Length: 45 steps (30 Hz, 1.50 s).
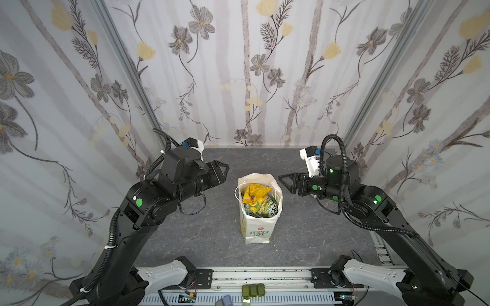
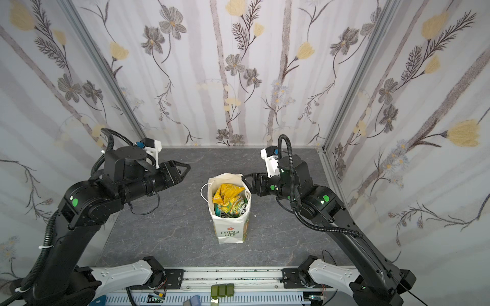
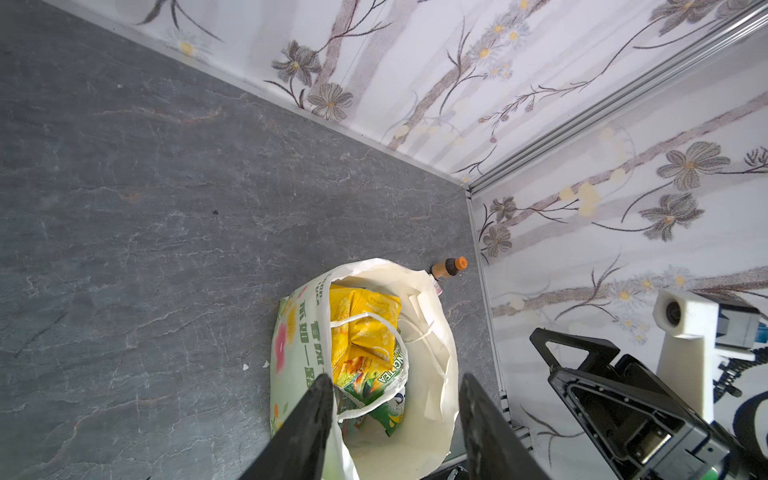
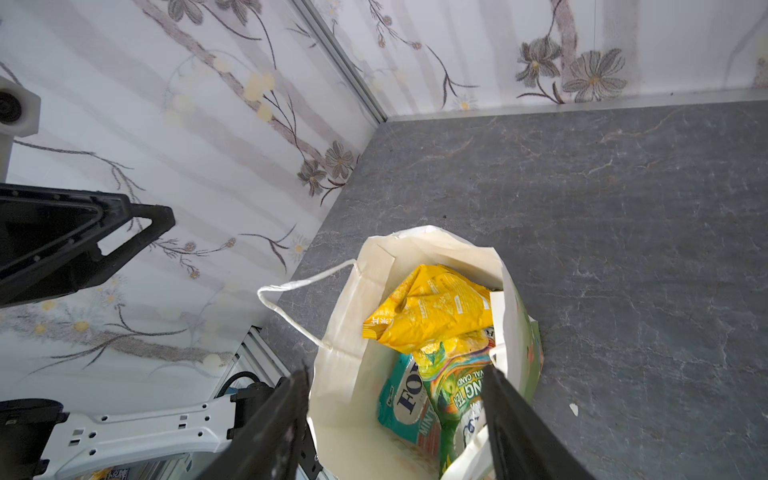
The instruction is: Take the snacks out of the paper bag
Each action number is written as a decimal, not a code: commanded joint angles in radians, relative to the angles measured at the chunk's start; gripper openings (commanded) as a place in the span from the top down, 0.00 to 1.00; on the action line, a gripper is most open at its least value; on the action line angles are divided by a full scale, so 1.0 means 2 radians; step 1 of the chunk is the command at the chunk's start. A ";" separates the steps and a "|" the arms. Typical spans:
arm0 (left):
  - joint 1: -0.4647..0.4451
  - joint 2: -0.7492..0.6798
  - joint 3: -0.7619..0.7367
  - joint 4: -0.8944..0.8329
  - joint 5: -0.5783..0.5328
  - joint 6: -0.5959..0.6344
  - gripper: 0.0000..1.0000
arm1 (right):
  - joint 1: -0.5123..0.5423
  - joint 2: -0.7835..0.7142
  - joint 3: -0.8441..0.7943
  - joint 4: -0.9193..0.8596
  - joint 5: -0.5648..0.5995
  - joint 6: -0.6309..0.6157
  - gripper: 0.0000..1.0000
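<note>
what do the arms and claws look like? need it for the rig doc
Matched pair. The left arm and right arm have black links, white shells at the base joints, round green stickers, black corrugated conduit cinched with white zip ties, and white wrist camera mounts. Left claw and right claw: black fingers with open triangular frames.
</note>
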 commanded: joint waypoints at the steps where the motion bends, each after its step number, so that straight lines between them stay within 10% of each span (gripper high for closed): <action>1: -0.007 0.016 0.037 -0.034 0.003 0.039 0.45 | 0.005 0.017 0.019 0.012 0.012 -0.017 0.35; 18: -0.105 0.093 0.156 -0.181 -0.075 0.117 0.08 | 0.047 0.246 0.210 -0.199 0.044 0.076 0.31; 34: -0.114 0.005 0.005 -0.078 -0.059 0.091 0.02 | 0.109 0.288 0.153 -0.147 0.103 0.083 0.27; 45: -0.119 -0.143 -0.213 0.082 -0.043 0.083 0.01 | 0.116 0.189 -0.010 0.057 0.168 0.079 0.55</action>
